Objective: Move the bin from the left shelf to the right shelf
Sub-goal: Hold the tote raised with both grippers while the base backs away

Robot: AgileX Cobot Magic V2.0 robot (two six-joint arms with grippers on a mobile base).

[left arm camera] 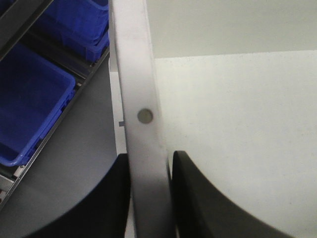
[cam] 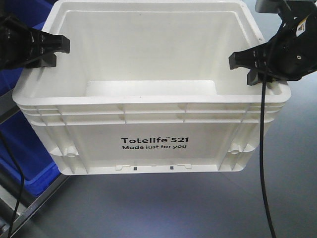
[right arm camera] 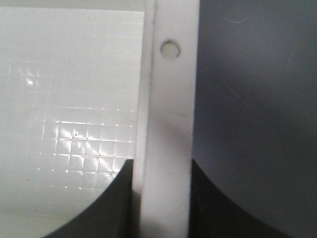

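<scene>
- The white plastic bin (cam: 89, 144) carries black print (cam: 154, 143) on the outer side wall that faces the front camera, centred below the ribbed rim.
- The upper line, larger and bold, reads "Totelife 521". A tiny raised mark sits between the word and the number, too small to read.
- The lower line, smaller and directly under the first, reads "Made just for you".

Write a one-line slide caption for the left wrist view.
Left claw pinching the rim of the white bin, blue bins shelved behind.
</scene>
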